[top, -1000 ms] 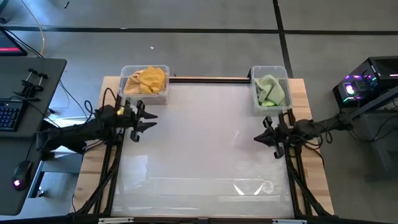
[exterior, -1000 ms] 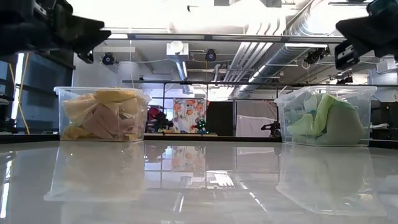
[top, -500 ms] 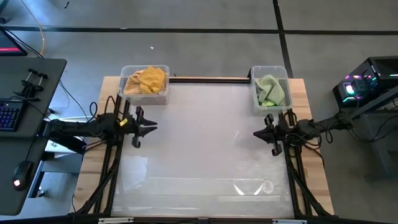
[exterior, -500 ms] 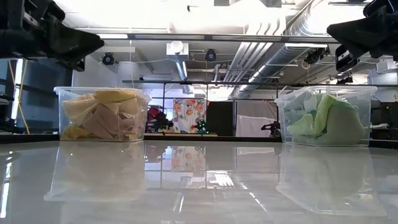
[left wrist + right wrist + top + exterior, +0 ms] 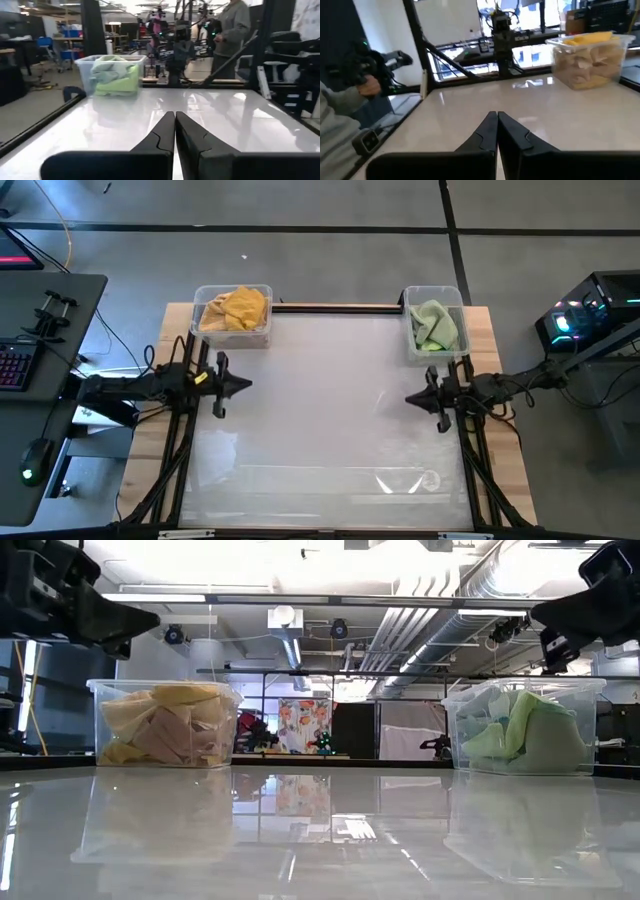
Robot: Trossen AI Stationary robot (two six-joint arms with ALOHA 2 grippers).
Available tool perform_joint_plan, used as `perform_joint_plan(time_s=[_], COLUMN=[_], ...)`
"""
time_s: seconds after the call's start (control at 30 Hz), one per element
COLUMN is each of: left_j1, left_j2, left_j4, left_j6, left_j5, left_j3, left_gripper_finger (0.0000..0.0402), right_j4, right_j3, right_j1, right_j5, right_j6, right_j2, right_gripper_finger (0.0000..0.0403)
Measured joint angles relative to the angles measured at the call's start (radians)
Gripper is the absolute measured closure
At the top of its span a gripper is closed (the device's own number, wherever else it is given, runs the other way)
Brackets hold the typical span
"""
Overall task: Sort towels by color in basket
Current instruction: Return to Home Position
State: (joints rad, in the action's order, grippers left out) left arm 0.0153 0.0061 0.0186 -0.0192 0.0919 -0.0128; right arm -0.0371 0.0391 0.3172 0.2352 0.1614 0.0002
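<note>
Mustard yellow and salmon pink towels [image 5: 236, 309] lie piled in a clear basket [image 5: 205, 332] at the table's far left corner, and they show too in the low view [image 5: 165, 725] and the right wrist view [image 5: 587, 60]. Green towels [image 5: 436, 326] fill a second clear basket [image 5: 412, 352] at the far right, which also appears in the left wrist view [image 5: 114, 75]. My left gripper [image 5: 245, 386] hovers shut above the table's left side, nothing in it. My right gripper [image 5: 410, 397] hovers shut above the right side, also holding nothing.
The glossy white tabletop [image 5: 320, 410] lies bare between the two grippers. A person in a grey top [image 5: 231, 30] stands beyond the table's right side. A desk with keyboard and mouse [image 5: 20, 370] stands left of the table.
My left gripper has shut its fingers and has drawn back from the yellow towels' basket toward the table's near edge, levelling out to point toward the right. The towels and baskets have stayed where they were.
</note>
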Motion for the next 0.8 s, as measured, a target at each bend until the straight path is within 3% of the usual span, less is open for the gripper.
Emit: perform_joint_plan(time_s=[0.17, 0.53, 0.8], left_j1=[-0.040, -0.056, -0.056], left_j2=[-0.001, 0.020, 0.020], left_j4=[0.000, -0.003, -0.003], left_j6=[-0.023, -0.032, -0.036], left_j5=[0.000, -0.009, -0.009], left_j3=[0.000, 0.000, 0.000], left_gripper_finger=[0.0401, 0.0401, 0.0401], right_j4=[-0.030, -0.031, -0.005], right_j3=[0.009, 0.010, 0.010], right_j1=[0.000, -0.008, -0.137], right_j5=[0.046, 0.038, -0.078], right_j6=[-0.004, -0.002, 0.135], right_j2=[0.000, 0.005, 0.005], right_gripper_finger=[0.0402, 0.0402, 0.0402])
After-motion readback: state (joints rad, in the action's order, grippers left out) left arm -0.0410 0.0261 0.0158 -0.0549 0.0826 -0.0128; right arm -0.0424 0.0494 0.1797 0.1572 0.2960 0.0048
